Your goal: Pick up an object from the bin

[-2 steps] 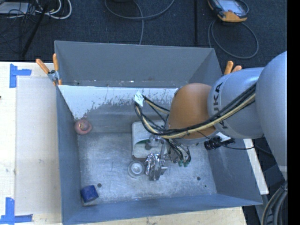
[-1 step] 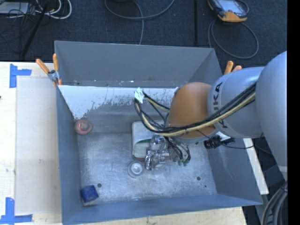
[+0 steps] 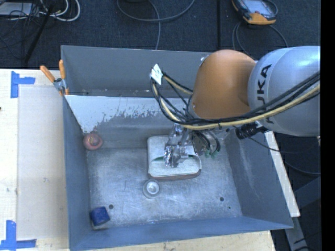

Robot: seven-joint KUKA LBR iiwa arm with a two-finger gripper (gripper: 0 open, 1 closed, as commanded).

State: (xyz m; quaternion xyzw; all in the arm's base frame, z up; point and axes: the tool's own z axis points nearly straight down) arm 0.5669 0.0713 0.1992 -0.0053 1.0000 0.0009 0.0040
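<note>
My gripper (image 3: 172, 158) reaches down in the middle of the bin, right over a pale, flat rectangular block with a brown rim (image 3: 157, 163). Its metal fingertips rest on or just above the block's top face, toward its right half. A small green-tinted thing (image 3: 211, 151) lies just right of the gripper, partly hidden under the wrist. A little clear round cap (image 3: 151, 187) sits on the floor in front of the block.
A pinkish round piece (image 3: 93, 140) lies against the left wall. A small blue block (image 3: 99, 216) sits in the front-left corner. The orange cover and cables of the arm hang over the bin's right rear part.
</note>
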